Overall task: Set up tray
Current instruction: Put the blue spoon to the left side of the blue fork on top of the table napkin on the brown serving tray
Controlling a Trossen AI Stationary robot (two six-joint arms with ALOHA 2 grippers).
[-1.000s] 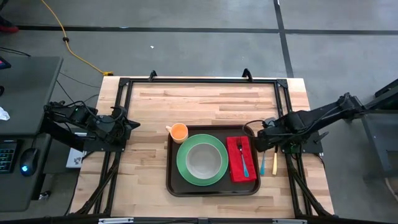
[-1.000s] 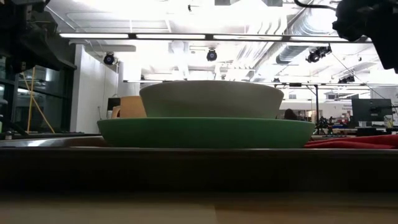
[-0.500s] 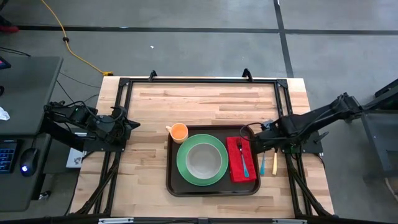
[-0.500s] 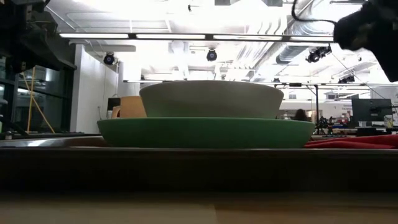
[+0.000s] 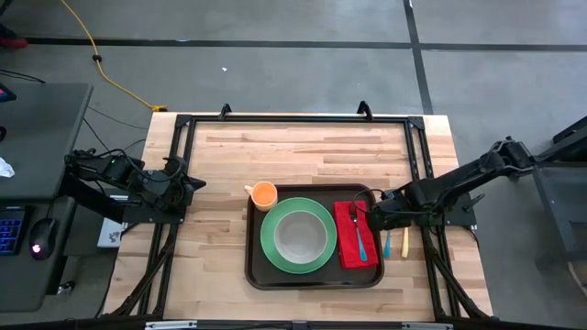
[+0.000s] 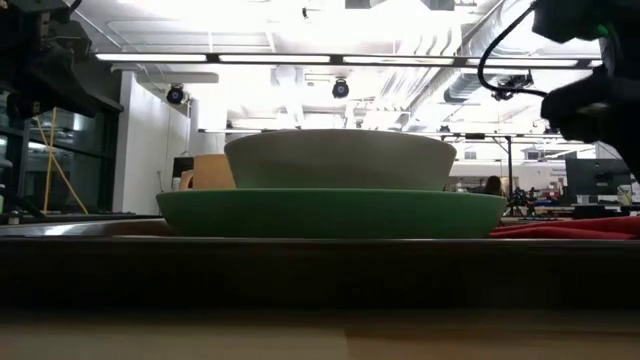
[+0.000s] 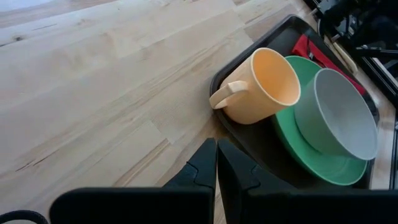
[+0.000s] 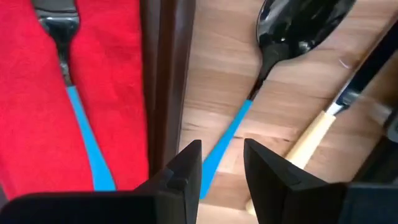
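- Tray (image 5: 314,280) sat on the near half of the wooden table (image 5: 303,151), packed pretty full: green plate (image 5: 271,247) with a grey bowl (image 5: 300,236) on it, orange cup (image 5: 264,194) tucked in the far-left corner.
- Red napkin (image 5: 349,247) ran along the tray's right side, with a blue-handled fork (image 5: 359,234) lying on top.
- Just off the tray's right rim, on bare wood: a blue-handled spoon (image 8: 273,37) and a cream-handled knife (image 8: 311,140), side by side, spoon closer to the rim.
- Right gripper (image 8: 221,162) hovered over the spoon handle, jaws partly apart, gripping nothing; tray rim right beside it.
- Left gripper (image 7: 216,163) parked at the table's left edge, jaws pressed together, empty.
- Loads of open wood behind the tray and to its left.
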